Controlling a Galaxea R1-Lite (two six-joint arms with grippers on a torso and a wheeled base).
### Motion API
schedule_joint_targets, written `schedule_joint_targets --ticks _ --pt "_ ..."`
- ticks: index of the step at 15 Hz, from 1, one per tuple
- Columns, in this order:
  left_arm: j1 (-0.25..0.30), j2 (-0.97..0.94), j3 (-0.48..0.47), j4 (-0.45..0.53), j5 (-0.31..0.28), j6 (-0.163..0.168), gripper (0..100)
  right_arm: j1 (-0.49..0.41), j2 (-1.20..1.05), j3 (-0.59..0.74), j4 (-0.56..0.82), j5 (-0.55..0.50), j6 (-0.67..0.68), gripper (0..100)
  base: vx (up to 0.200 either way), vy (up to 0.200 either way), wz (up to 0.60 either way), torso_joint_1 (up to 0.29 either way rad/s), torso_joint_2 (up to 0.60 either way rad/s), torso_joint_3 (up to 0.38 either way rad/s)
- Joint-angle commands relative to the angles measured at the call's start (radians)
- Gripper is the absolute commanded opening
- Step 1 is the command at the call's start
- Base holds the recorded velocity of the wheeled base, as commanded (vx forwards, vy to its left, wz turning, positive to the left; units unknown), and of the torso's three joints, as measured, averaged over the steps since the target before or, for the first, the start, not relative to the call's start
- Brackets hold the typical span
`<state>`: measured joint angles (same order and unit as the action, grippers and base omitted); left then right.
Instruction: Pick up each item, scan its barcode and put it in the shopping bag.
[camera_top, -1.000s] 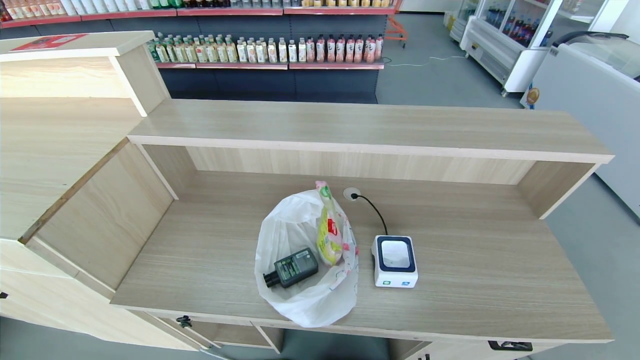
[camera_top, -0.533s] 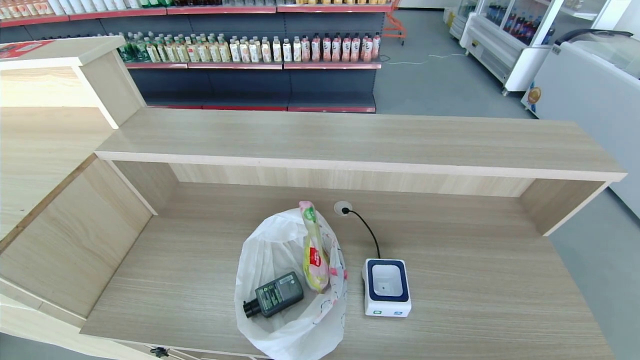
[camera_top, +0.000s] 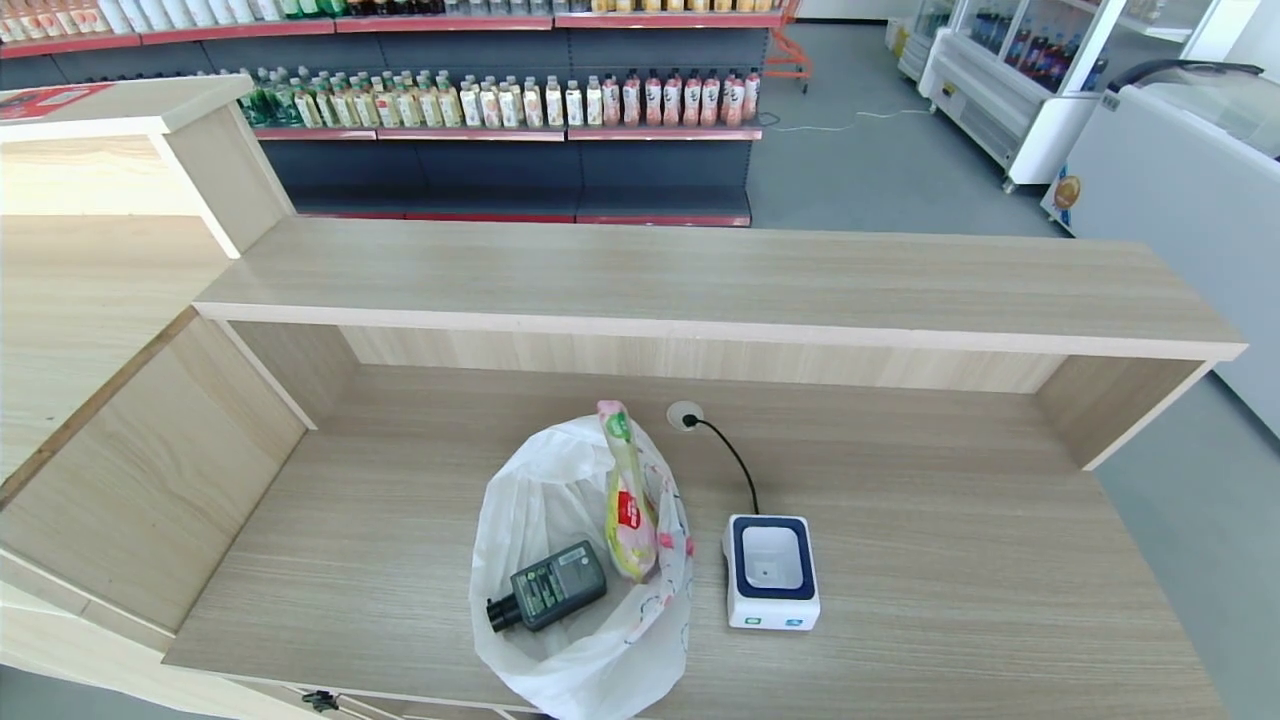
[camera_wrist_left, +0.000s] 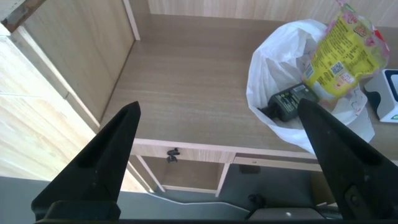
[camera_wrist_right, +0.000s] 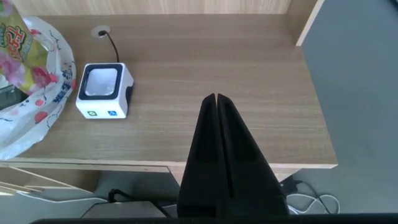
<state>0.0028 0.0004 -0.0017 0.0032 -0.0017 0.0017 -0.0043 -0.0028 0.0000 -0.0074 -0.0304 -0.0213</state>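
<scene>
Countertop (camera_top: 950, 560) of pale wood fills most of the head view, with a raised ledge (camera_top: 700, 275) along its far side and shelves of bottled drinks (camera_top: 500, 100) across the aisle beyond. The white shopping bag (camera_top: 520, 500) sits open near the counter's near edge, a little left of centre, its mouth facing up.

Seen from its wrist camera, the left gripper (camera_wrist_left: 219, 109) hangs over the near edge of the counter, left of the bag, with its fingers spread wide and nothing between them. The right gripper (camera_wrist_right: 216, 99) is over the near edge to the right of the scanner, with its fingers pressed together on nothing.

The scanner (camera_top: 770, 570) – white with a dark blue frame round its window – stands just right of the bag. Inside the bag a yellow and pink snack pouch (camera_top: 628, 500) stands on end against the right wall, its top sticking out above the rim. A dark bottle (camera_top: 550, 598) lies flat in the bottom, left of the pouch, cap pointing to the near left. A black cable (camera_top: 735, 455) runs from the scanner's far side to a round grommet (camera_top: 684, 415) in the counter.

Against a second ago, the whole head view has swung – the camera moved. Bag, pouch, bottle and scanner keep the same places relative to one another.
</scene>
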Motion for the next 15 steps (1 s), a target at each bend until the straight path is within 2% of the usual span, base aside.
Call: schedule_joint_targets --ticks 1,15 --pt "0.0 0.0 0.0 0.0 0.0 0.0 100 0.0 0.003 0.0 0.0 0.0 0.0 0 0.0 0.0 0.0 0.0 0.0 0.0" --pt "0.0 0.0 0.0 0.0 0.0 0.0 100 0.0 0.003 0.0 0.0 0.0 -0.002 0 0.0 0.0 0.0 0.0 0.0 0.0"
